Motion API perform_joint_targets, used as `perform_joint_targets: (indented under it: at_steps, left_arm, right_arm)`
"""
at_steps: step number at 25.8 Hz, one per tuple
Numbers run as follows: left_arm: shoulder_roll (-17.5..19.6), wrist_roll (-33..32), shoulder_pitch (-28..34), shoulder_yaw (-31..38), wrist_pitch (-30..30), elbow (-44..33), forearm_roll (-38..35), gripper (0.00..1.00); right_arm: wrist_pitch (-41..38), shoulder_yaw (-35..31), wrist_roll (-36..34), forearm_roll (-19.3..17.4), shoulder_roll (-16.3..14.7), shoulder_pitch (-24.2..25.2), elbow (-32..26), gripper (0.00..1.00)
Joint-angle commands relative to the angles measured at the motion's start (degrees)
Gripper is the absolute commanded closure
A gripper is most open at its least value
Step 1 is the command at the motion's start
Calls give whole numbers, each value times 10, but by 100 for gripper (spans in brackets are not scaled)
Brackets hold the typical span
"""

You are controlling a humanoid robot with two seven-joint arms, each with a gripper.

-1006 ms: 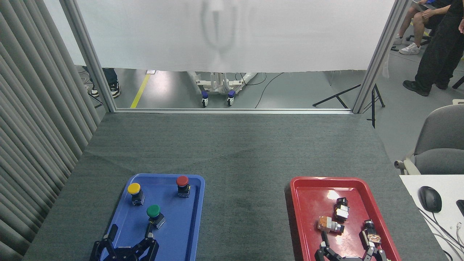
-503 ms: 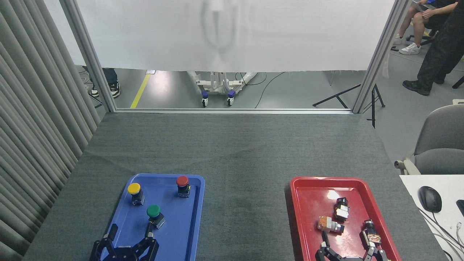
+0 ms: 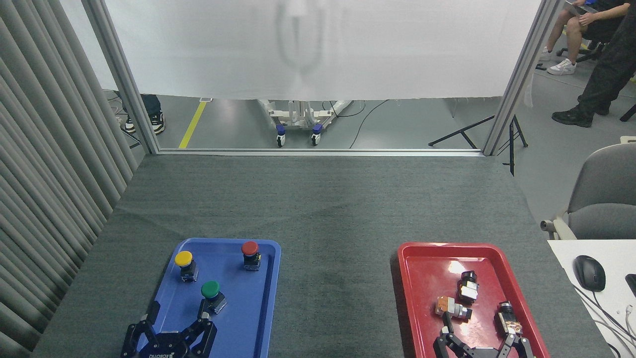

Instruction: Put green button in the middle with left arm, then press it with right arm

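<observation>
Grey felt mat [image 3: 328, 209], bare between two trays: green button [image 3: 210, 290] upright in blue tray [image 3: 258, 318], just beyond and slightly right of left gripper [image 3: 176, 325], fingers spread, empty; right gripper [image 3: 481, 342], spread over red tray [image 3: 427, 278], far off.

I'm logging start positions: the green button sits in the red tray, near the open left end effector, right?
Not quite. The head view shows the green button standing in the blue tray, not the red tray. It is indeed near the open left end effector.
</observation>
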Motion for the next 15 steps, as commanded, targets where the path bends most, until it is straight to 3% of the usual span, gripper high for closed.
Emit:
perform_joint_targets:
  at_steps: [1, 9, 15]
  left_arm:
    - [0, 1, -6, 0, 2, 3, -4, 0]
    - [0, 1, -27, -1, 37, 21, -23, 0]
    - [0, 2, -27, 0, 39, 20, -23, 0]
  right_arm:
    - [-3, 0, 1, -11, 0, -25, 13, 0]
    - [-6, 0, 3, -23, -3, -96, 80, 0]
    - [-42, 0, 6, -27, 1, -101, 83, 0]
